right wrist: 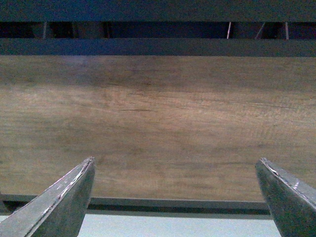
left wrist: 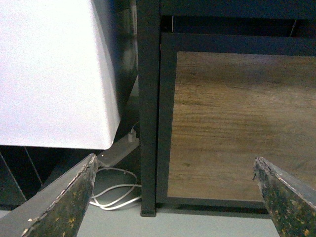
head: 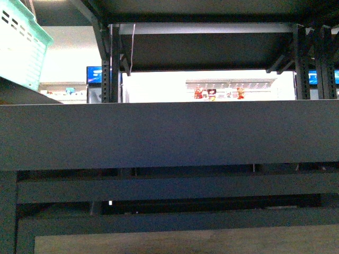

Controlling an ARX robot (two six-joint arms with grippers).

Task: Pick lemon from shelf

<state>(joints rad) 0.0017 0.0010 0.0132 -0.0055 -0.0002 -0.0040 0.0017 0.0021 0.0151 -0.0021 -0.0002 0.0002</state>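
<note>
Front view blocked by shelf deck edge, pale basket upper left, left claw and right claw both wide

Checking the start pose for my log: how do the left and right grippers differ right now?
The left gripper has fingers flecked with yellowish wear; the right gripper has plainer grey fingers. The left gripper also faces a dark shelf post, a white boxy object and a cable; the right gripper sees only the wood-grain panel. Both are open and hold nothing.
</note>
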